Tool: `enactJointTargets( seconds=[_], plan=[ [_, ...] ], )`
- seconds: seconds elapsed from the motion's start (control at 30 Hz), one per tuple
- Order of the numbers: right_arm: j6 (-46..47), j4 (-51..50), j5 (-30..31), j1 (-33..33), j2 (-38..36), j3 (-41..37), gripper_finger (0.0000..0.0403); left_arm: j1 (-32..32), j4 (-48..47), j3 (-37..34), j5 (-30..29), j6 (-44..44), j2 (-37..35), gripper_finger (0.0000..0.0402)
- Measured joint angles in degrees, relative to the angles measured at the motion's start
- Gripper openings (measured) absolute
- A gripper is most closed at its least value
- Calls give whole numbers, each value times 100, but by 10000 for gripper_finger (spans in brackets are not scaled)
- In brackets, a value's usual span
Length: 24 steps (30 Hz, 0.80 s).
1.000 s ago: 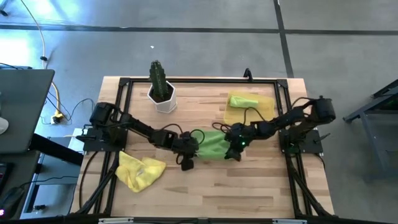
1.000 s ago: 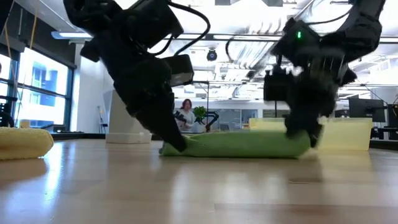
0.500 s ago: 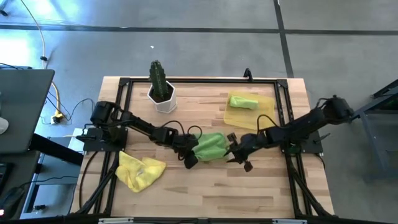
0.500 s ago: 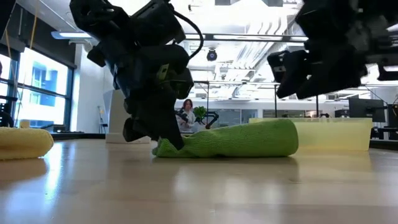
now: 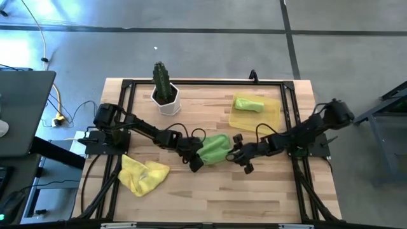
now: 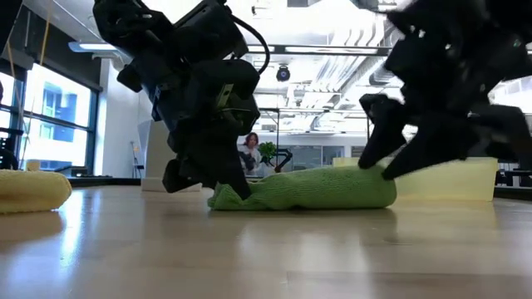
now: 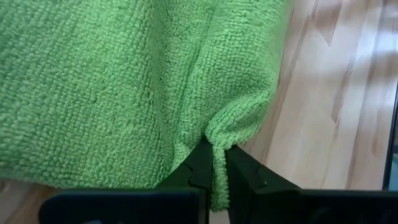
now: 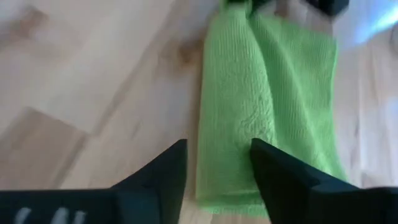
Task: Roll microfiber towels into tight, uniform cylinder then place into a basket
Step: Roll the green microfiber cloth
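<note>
A lime green towel [image 5: 215,147], loosely folded into a thick short pad, lies on the wood at the table's middle. My left gripper [image 5: 196,159] is shut on its left end. My right gripper [image 5: 236,154] is open at the pad's right end [image 8: 230,180], one finger on either side of it. A green roll [image 5: 248,103] lies in the yellow basket [image 5: 270,114] at the back right. The yellow towel [image 5: 144,175] lies crumpled near the front left. My left gripper pinches a small fold of cloth [image 7: 219,134] at the corner of the pad's left end between its two fingers. The fingers slant down at it from the table's left. The pad lies on the table. My right gripper: I cannot tell whether its open fingers [image 8: 267,162] touch the pad's end.
A white pot with a green cactus [image 5: 165,95] stands at the back left. A black frame [image 5: 191,83] runs round the table top. Bare wood lies along the near edge [image 5: 222,197]. One person shows in the room behind the table in the low view.
My right gripper has let go of the towel's right end, opened, rolled its wrist, swung off toward the near right, then come back to that end. My left gripper has rolled in place, still shut on the left end. The towel now lies shorter and thicker.
</note>
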Motion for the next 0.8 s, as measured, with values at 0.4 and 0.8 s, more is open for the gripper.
enactJointTargets(
  seconds=[0.4,0.8],
  plan=[
    [432,-22,-118,-103,749,24,228,0,199,-7,-35,-47,12,13],
    [2278,-267,-92,-173,761,31,13,-82,333,-7,297,-424,17,13]
  ],
)
